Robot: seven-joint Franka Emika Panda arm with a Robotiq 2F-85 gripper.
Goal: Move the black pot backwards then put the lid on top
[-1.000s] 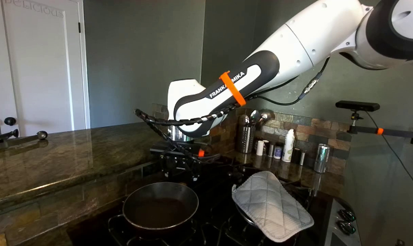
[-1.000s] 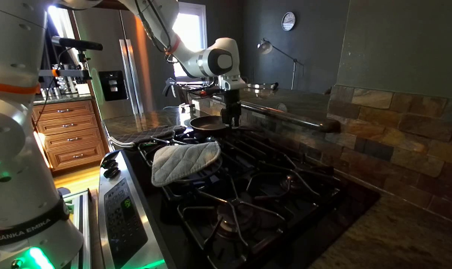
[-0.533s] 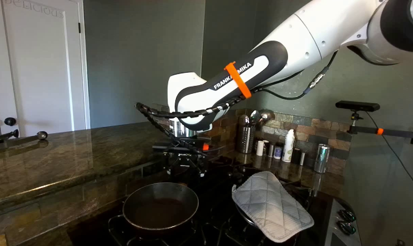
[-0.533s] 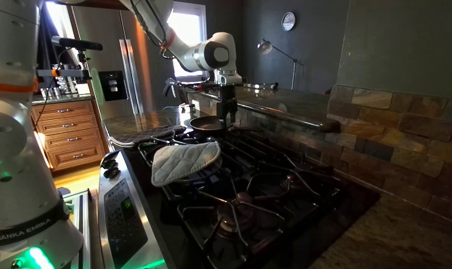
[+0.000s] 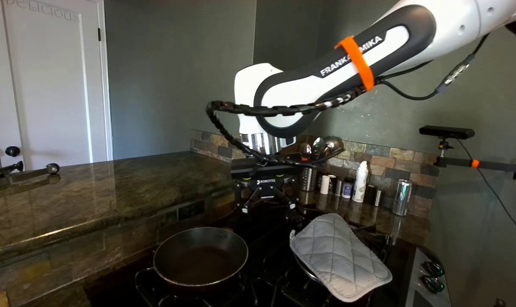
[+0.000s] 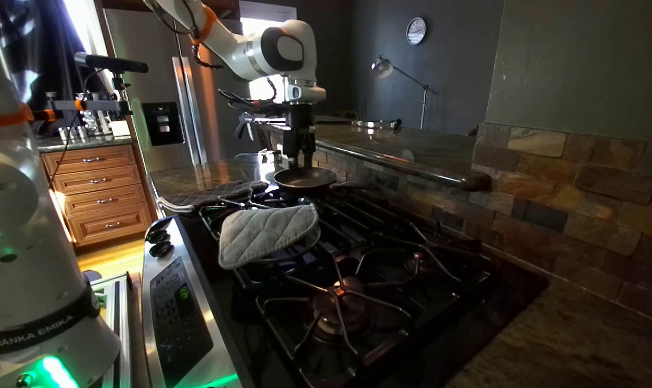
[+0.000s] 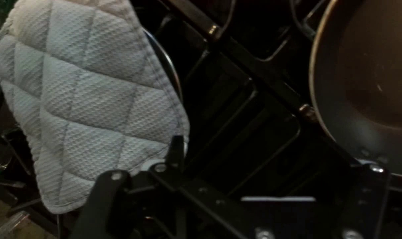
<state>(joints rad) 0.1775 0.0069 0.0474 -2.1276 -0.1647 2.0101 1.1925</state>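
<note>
Far left in an exterior view, a white panelled door (image 5: 49,94) bears the lettering "DELICIOUS", beside a glossy, mottled stone countertop (image 5: 134,183). Next, a round black metal frying pan (image 5: 200,258) with flared sides stands upright on the gas cooktop (image 5: 401,251), mouth up; its handle joint shows at the rim's upper right, the handle too dark to follow. Just beyond and above hangs the gripper (image 5: 268,208), marked "ROBOTIQ", pointing down, fingers spread wide. The white robot arm (image 5: 290,91) over it shows "FRANKA" and "MIKA" either side of an orange strap (image 5: 357,63). Behind, against rough stone tile (image 5: 398,154), stands a metal utensil holder (image 5: 308,179). The quilted potholder (image 5: 339,256), pale cloth with diamond stitching and rounded corners, lies over a round metal rim (image 7: 171,63), apart from the pan; its long axis slants from upper left to lower right. Then come a white spray can (image 5: 360,183), its label too small to read, a shiny metal cylinder (image 5: 402,198) and the control panel (image 5: 417,270).
</note>
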